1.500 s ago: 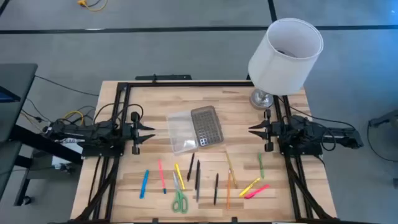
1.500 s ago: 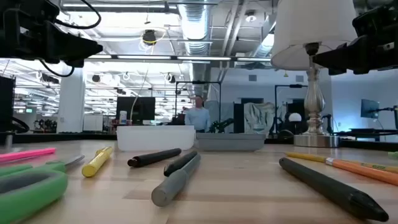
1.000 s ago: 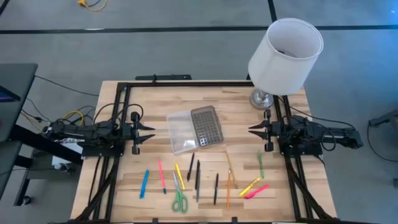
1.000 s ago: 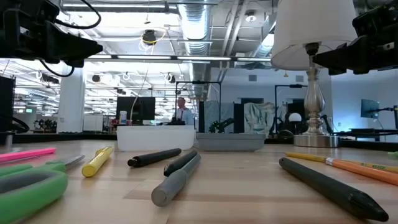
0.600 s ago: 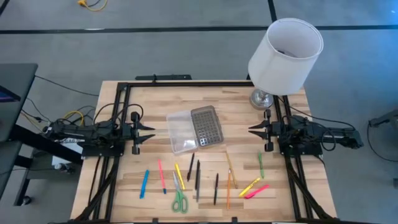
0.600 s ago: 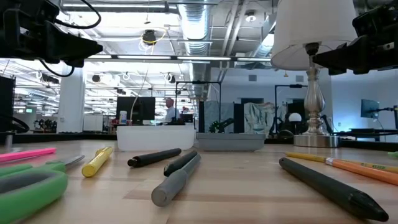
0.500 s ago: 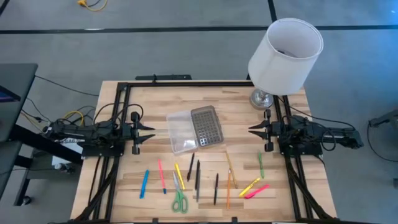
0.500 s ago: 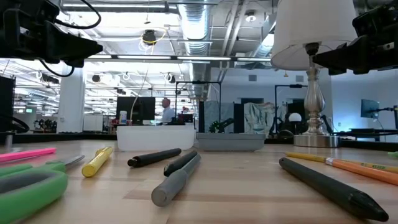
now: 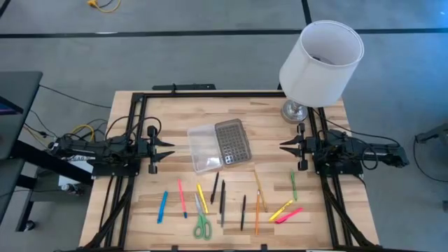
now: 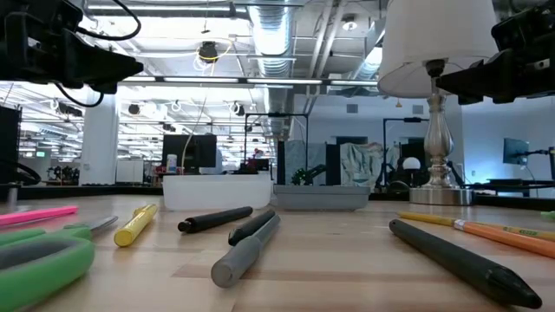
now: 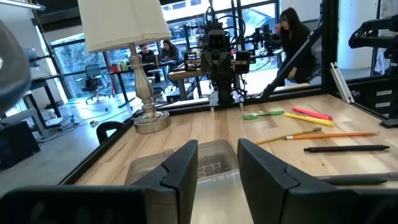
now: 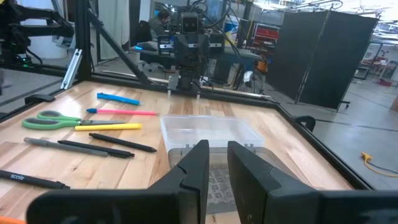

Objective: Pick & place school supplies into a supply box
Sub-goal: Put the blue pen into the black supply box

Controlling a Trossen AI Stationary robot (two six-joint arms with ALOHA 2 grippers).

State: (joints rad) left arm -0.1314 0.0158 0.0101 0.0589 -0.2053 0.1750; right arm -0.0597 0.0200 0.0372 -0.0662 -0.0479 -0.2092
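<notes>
high view: supply box (image 9: pixel 218 144) lies midway between empty, slightly parted left gripper (image 9: pixel 171 148) and right gripper (image 9: pixel 283 146).

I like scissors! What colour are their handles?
Green; the scissors show best in the high view.

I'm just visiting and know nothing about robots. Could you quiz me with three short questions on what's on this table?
1. True or false: the pencil case lies open with nothing in it.
2. Which lies nearest the left arm? A) blue pen B) pink highlighter C) green marker
3. Fill in: the scissors have ____ handles.

Key:
1. True; the clear tray shows bare beside its grey dotted lid.
2. A.
3. Green.
</notes>
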